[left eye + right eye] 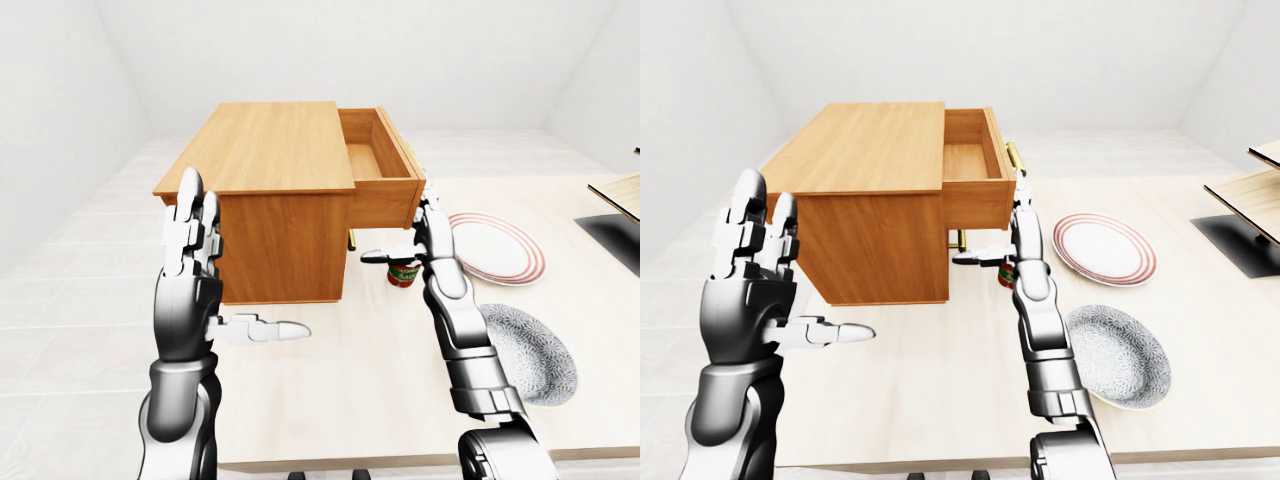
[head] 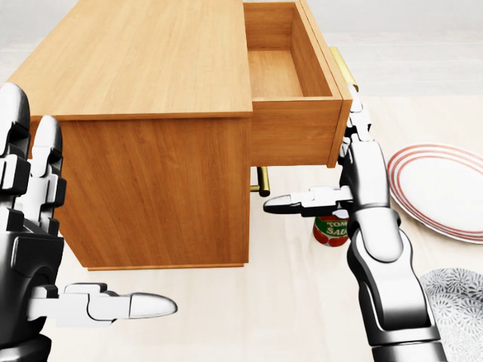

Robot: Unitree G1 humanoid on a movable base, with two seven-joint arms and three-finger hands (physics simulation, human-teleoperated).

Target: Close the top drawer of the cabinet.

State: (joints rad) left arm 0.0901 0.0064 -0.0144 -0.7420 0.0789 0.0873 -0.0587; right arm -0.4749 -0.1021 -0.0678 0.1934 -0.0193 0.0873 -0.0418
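The wooden cabinet [image 2: 151, 75] fills the upper left of the head view. Its top drawer [image 2: 290, 75] is pulled out to the right and is empty inside. A brass handle [image 2: 343, 69] runs along the drawer's front panel. My right hand [image 2: 353, 173] is open, fingers upright beside the lower right corner of the drawer front, thumb stretched leftward under the drawer. Whether the fingers touch the panel I cannot tell. My left hand [image 2: 38, 249] is open at the lower left, beside the cabinet's side wall and holding nothing.
A tomato sauce can [image 2: 330, 230] stands just under my right thumb. A red-rimmed white plate [image 2: 441, 188] lies to the right, a patterned bowl [image 2: 456, 302] below it. A second brass handle [image 2: 262, 181] shows under the open drawer. A dark slab [image 1: 615, 228] sits far right.
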